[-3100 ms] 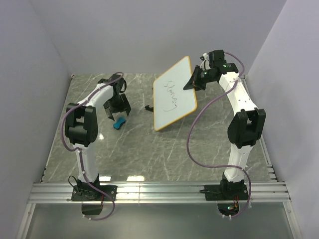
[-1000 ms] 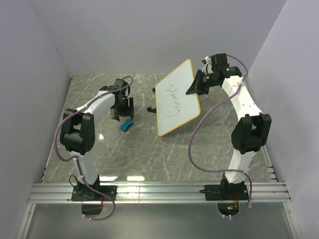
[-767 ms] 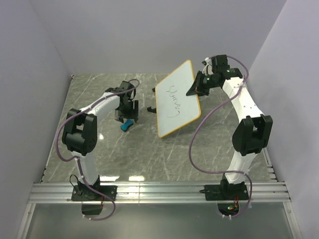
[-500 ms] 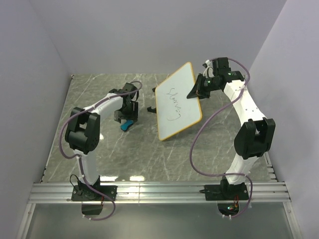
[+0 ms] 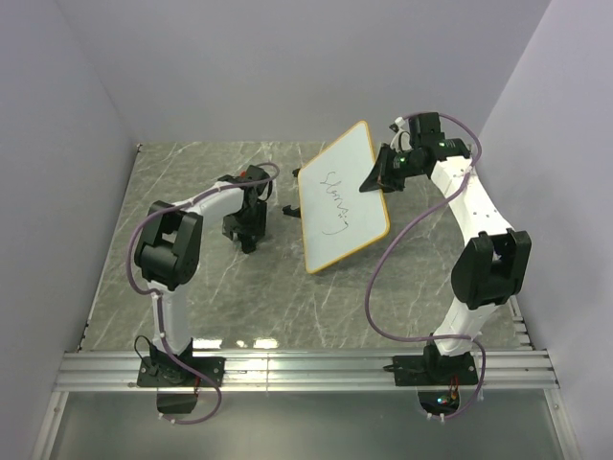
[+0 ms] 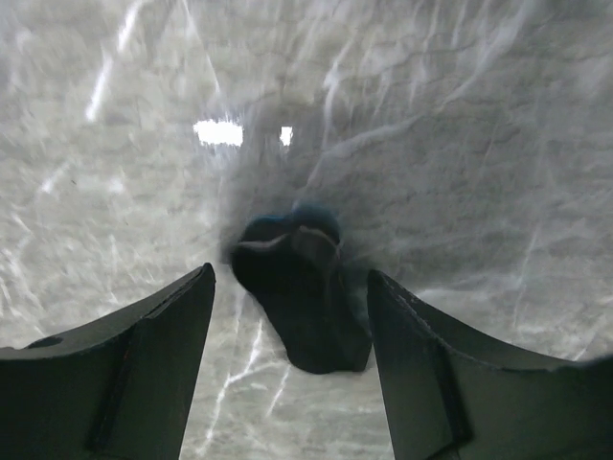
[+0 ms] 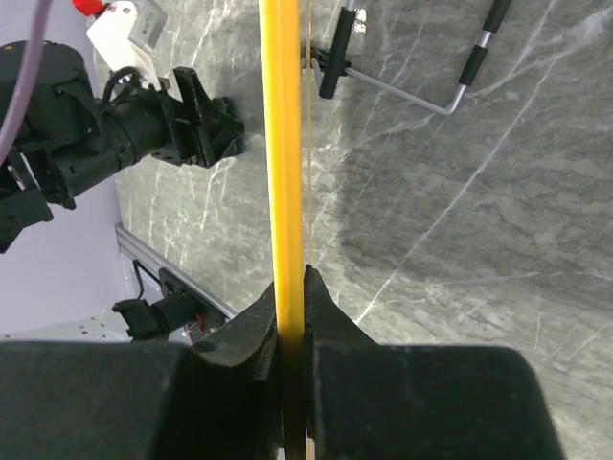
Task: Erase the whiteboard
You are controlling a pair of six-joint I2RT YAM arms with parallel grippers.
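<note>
The whiteboard [image 5: 343, 197], white with an orange-tan frame and black scribbles, is tilted up off the table. My right gripper [image 5: 374, 178] is shut on its right edge; the right wrist view shows the frame edge-on [image 7: 283, 144] pinched between the jaws [image 7: 292, 297]. My left gripper [image 5: 247, 230] is open and low over the table, left of the board. The blue eraser [image 6: 302, 287] lies on the table between its open fingers [image 6: 134, 355], dark in their shadow and apart from both. The top view hides the eraser under the gripper.
The grey marble table [image 5: 316, 297] is enclosed by pale walls. A black-tipped wire stand [image 7: 402, 67] lies on the table behind the board, also seen in the top view [image 5: 290, 208]. A metal rail [image 5: 306, 369] runs along the near edge.
My left gripper moved right and came down over the eraser, which is now hidden in the top view. My right gripper shifted the held board slightly right and toward the near edge.
</note>
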